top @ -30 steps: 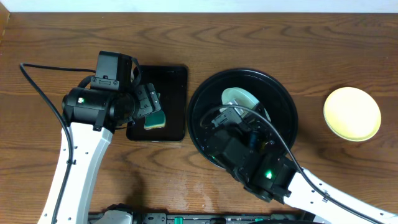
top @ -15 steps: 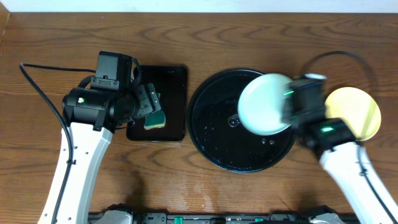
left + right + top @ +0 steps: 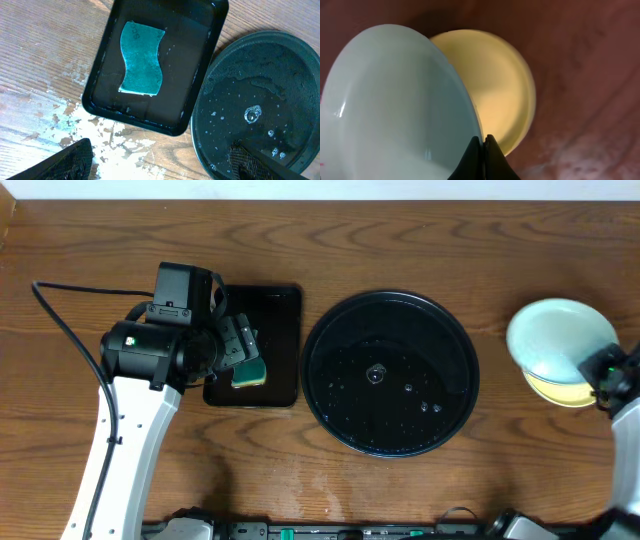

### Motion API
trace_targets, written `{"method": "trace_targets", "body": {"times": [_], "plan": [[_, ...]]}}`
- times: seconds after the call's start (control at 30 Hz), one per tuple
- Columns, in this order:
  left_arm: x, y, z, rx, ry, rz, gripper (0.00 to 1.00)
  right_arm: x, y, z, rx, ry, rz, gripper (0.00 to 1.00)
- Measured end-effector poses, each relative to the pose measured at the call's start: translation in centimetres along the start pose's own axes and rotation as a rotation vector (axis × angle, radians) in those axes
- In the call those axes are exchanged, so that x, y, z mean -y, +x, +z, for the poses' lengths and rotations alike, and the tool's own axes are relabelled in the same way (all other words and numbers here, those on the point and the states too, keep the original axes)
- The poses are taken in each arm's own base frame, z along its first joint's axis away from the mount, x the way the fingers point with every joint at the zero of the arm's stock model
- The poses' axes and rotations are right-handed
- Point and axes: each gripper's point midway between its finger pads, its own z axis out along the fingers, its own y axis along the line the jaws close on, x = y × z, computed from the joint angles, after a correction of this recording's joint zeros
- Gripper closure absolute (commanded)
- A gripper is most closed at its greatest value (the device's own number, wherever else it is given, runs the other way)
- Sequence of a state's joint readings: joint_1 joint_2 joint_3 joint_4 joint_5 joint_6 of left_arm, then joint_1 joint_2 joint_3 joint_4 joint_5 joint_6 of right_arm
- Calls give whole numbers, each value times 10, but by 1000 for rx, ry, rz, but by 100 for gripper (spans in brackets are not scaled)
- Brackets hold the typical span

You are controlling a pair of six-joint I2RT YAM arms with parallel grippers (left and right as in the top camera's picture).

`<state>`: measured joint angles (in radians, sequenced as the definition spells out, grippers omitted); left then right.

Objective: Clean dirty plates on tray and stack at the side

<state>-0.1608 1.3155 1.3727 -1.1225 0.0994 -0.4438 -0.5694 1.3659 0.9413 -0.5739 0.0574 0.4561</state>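
Over yellow plate (image 3: 562, 393) now, mint plate (image 3: 553, 340) in right pincer (image 3: 482, 144)

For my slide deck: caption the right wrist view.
Right gripper holds a mint-blue plate by its rim over the yellow plate.

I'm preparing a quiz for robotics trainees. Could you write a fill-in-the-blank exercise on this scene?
1. The right gripper pinches the rim of a round plate coloured pale ____.
2. Partly under it lies a second round plate, coloured pale ____.
3. The green sponge lies in the ____ black tray.
4. Number of plates on the large round glossy black tray: ____.
Missing words: mint-blue; yellow; rectangular; zero.
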Motion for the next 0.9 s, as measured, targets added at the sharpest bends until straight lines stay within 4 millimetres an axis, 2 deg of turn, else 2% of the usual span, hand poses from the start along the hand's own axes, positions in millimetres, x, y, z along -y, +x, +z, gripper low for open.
{"method": "trace_targets", "body": {"times": [0.1,0.13,0.2,0.23,0.27,0.37,0.47,0.53,0.67,0.8,0.83,0.87,0.9], "plan": [[0,0,0,1,0,0,12,19,1,24,-38,57,52,99],[0,0,0,0,0,0,12,21,2,27,-44,64,55,93],[0,0,0,0,0,0,12,28,6,41,-70,90,65,62],[0,0,0,1,0,0,12,30,7,46,-78,96,71,54],[0,0,0,1,0,0,12,31,8,50,-81,98,73,52],[0,0,0,0,0,0,12,17,2,53,-72,19,35,43],[0,0,0,0,0,0,12,-11,2,43,-81,-131,-1,42],[0,0,0,1,0,0,12,-35,3,27,-81,-242,-46,42],[0,0,0,0,0,0,12,-94,22,-27,-72,-463,-207,42],[0,0,0,0,0,-1,12,-147,64,-100,-67,-690,-416,40],[0,0,0,0,0,0,12,-156,77,-117,-68,-737,-463,32],[0,0,0,0,0,0,12,-163,89,-134,-68,-784,-509,1],[0,0,0,0,0,0,12,-170,102,-153,-69,-835,-557,1]]}}
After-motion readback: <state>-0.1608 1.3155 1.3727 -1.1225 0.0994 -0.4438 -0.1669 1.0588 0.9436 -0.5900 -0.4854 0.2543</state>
